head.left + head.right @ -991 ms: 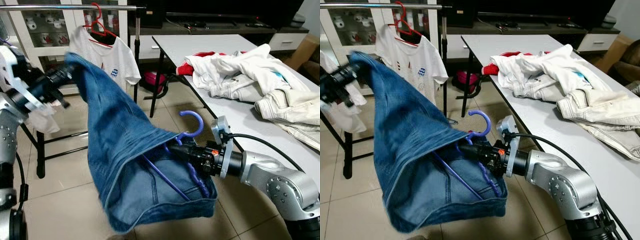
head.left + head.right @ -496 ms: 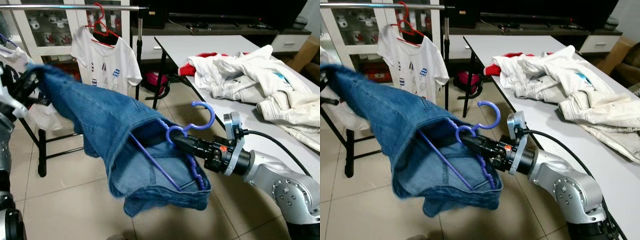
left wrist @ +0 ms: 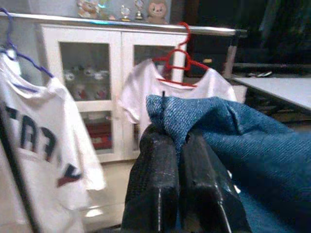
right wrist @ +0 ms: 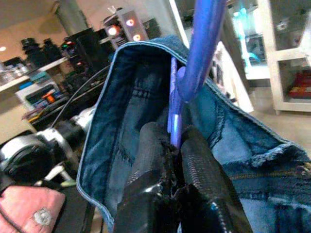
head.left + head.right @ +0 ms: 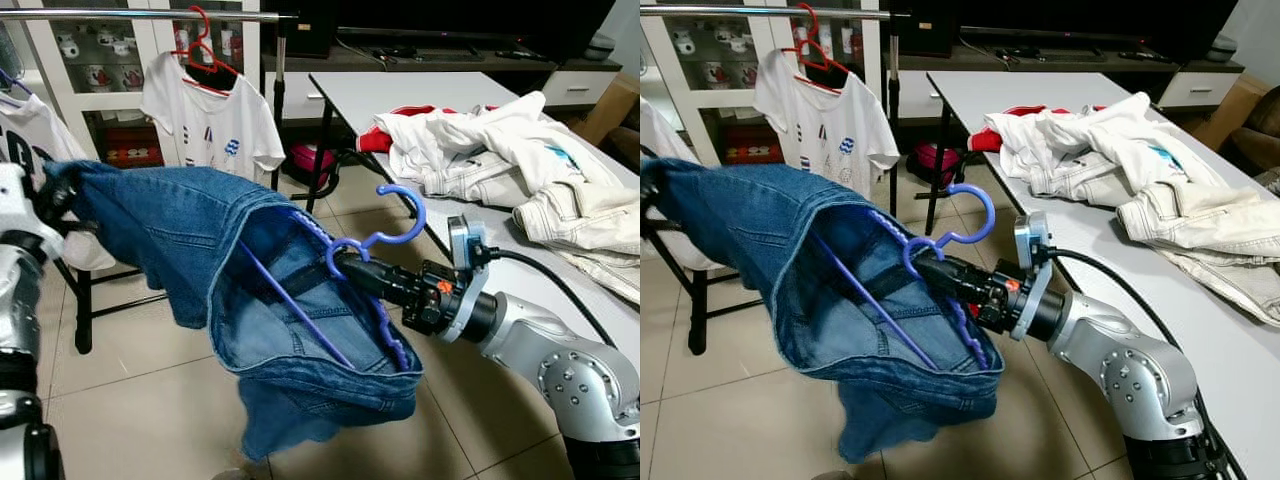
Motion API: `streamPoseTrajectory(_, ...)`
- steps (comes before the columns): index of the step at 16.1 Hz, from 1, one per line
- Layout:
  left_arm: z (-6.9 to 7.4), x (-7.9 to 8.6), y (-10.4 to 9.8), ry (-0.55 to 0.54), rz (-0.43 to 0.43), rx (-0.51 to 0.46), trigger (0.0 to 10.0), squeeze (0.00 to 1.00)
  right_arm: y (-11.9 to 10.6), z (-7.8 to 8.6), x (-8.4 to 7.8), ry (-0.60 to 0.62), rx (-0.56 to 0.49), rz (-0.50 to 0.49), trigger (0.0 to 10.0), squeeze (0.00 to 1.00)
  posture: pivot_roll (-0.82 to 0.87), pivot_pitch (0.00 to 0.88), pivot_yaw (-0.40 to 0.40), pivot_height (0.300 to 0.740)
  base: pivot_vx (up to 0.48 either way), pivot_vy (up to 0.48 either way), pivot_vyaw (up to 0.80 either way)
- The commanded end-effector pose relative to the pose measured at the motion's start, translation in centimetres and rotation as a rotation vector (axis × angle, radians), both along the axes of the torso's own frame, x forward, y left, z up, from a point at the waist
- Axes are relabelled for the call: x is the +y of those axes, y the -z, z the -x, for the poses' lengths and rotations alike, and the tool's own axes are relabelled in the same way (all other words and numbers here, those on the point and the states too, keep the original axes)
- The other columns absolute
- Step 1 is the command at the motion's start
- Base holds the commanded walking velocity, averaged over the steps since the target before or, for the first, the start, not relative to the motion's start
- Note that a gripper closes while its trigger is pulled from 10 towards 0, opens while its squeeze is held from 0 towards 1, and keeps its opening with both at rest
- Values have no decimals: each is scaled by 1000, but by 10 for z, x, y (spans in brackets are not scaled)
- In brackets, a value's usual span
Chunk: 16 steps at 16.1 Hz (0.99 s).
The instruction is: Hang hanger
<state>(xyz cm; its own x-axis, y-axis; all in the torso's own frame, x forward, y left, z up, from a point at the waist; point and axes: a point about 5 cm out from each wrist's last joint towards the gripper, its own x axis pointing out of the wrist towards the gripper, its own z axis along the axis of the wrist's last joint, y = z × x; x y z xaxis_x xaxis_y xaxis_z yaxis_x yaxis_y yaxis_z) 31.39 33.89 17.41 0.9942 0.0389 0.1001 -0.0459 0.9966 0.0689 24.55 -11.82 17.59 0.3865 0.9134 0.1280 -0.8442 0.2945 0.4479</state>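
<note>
— Hangers, how many do you count?

— Three. One purple plastic hanger (image 5: 375,262) sits inside the waistband of the blue denim jeans (image 5: 250,290), in front of the silver clothes rail (image 5: 140,14) and lower than it. One red hanger (image 5: 205,55) hangs on that rail with a white printed T-shirt (image 5: 215,120). A third hanger, purple (image 3: 19,51), carries a white shirt with dark lettering (image 3: 34,141) farther along the same rail.

— And who holds what?

— The right gripper (image 4: 172,141) is clenched on the purple plastic hanger just below its hook, which curls upward. The left gripper (image 3: 177,145) pinches a far corner of the jeans between closed fingers, so the single pair stretches between the two arms, below the rail.

— What else is around?

— One grey table (image 5: 400,90) stands to the right of the rail, with a heap of white clothes (image 5: 500,150) and something red (image 5: 385,135) under it. Behind the rail is a white glass-door cabinet (image 5: 90,70). Black support legs stand below the rail's left end. The jeans hang between the robot and the rail.
</note>
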Motion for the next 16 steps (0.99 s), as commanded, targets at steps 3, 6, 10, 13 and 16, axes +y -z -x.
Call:
streamPoseTrajectory(3, 3, -18, 12, 108, 12, 23, 10000, 1000, -5, -14, -3, 113, -30, 32, 10000, 0, -87, 0, -84, 740, 0, 0, 0)
streamPoseTrajectory(6, 14, -18, 26, 101, 57, 47, 10000, 1000, -2, -18, -3, 180, -10, 67, 10000, 0, -96, 0, -81, 740, 0, 0, 0)
streamPoseTrajectory(10, 28, -44, 33, 144, 49, 70, 10000, 1000, 15, -36, 4, 443, -60, 223, 10000, 0, -73, 0, -98, 740, 0, 0, 0)
streamPoseTrajectory(13, 38, -102, 29, 289, 46, 74, 10000, 129, 36, -48, 9, 596, 8, 332, 10000, 0, -67, 0, -97, 740, 0, 0, 0)
streamPoseTrajectory(16, 43, -127, 26, 286, 32, 51, 10000, 0, 46, -45, 10, 653, 32, 339, 10000, 0, -59, 0, -101, 740, 0, 0, 0)
